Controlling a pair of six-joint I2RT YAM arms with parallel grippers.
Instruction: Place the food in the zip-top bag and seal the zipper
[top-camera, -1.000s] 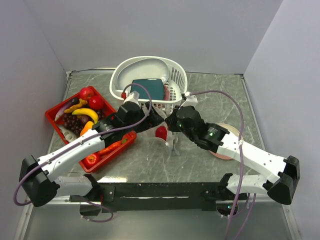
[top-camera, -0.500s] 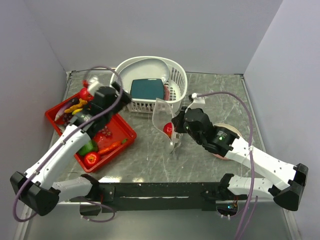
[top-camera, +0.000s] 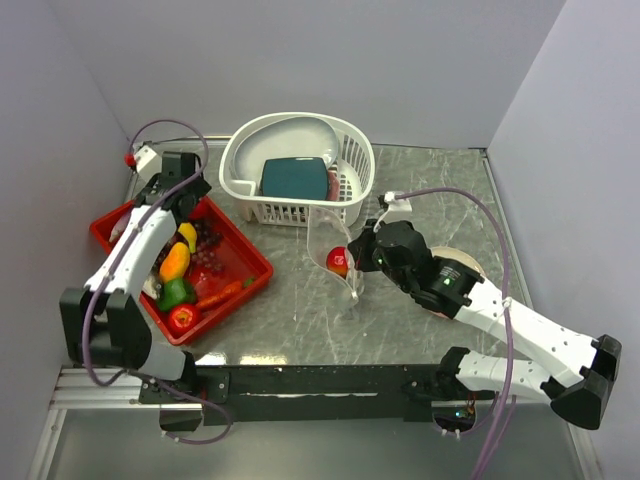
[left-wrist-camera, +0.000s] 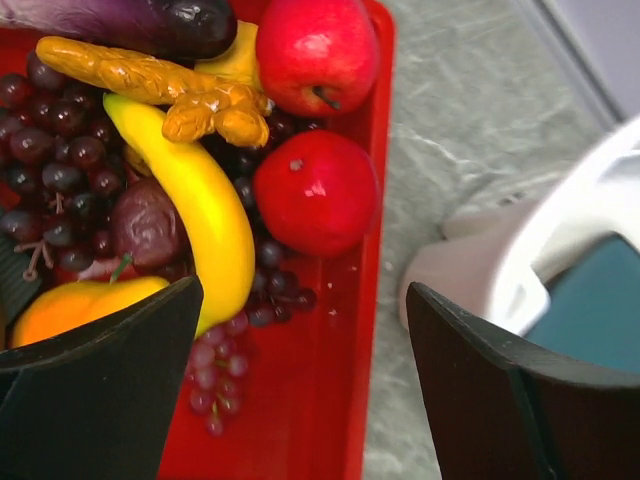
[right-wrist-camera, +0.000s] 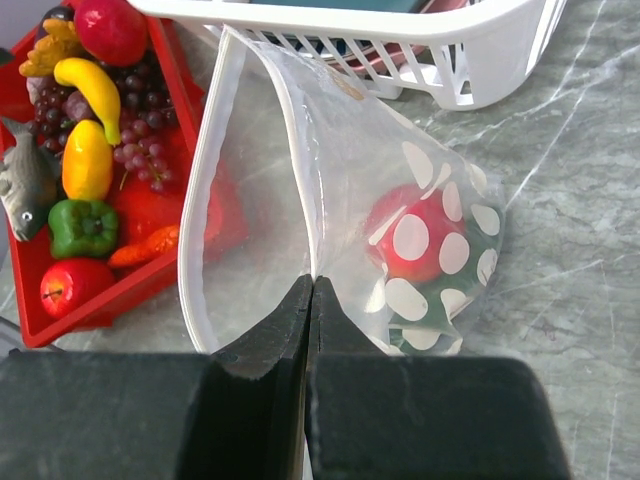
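Observation:
My right gripper (right-wrist-camera: 310, 285) is shut on the rim of the zip-top bag (right-wrist-camera: 330, 170) and holds it upright with its mouth open toward the red tray; it also shows in the top view (top-camera: 357, 262). A red food piece (right-wrist-camera: 405, 235) lies inside the bag (top-camera: 325, 235). The zipper (right-wrist-camera: 200, 180) rings the open mouth. My left gripper (left-wrist-camera: 305, 390) is open and empty above the far end of the tray, over a banana (left-wrist-camera: 205, 205), two red round fruits (left-wrist-camera: 318, 192), and grapes (left-wrist-camera: 55, 140).
The red tray (top-camera: 240, 258) at left holds more food: an orange piece (top-camera: 175, 262), a green pepper (top-camera: 176, 293), a red tomato (top-camera: 182, 318). A white slotted basket (top-camera: 345, 135) with a teal block (top-camera: 295, 178) stands behind. A tan disc (top-camera: 458, 268) lies under my right arm.
My left gripper left the bag, where the red piece now lies, and swung left and back to the tray's far end. My right gripper keeps its hold on the bag.

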